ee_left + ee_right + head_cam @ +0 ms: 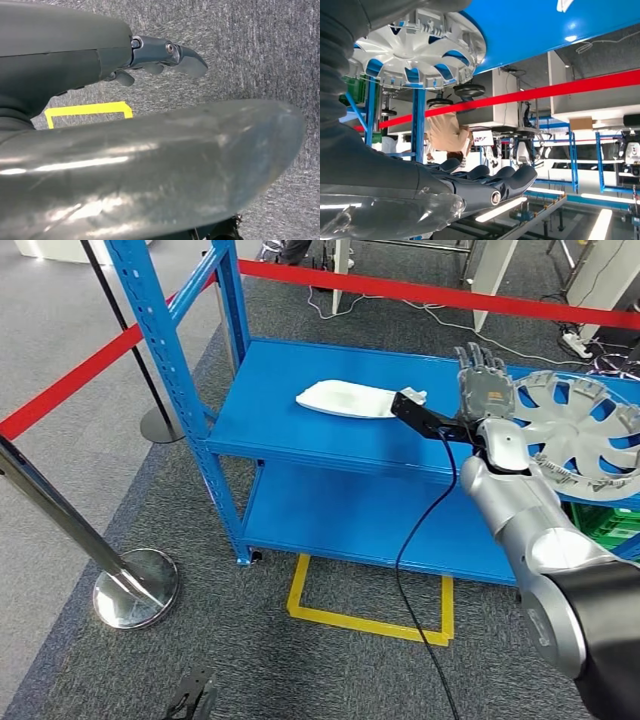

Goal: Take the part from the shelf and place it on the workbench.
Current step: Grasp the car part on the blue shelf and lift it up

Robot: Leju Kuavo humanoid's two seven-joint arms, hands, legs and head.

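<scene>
Grey carpet [90, 440] covers the floor, marked with a yellow tape square [370, 615] just before the blue metal shelf [226, 430]. Red barrier belts [68, 385] run between chrome posts with round bases [136, 587]. Cables [362, 305] lie on the carpet beyond the shelf.

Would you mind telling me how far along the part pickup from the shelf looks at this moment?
Nothing looks done yet: the silver wheel cover lies on the blue shelf. The right hand is raised beside it, fingers extended, holding nothing. The left hand hangs over the carpet. Grasping, lifting and carrying to the workbench are all left.
</scene>
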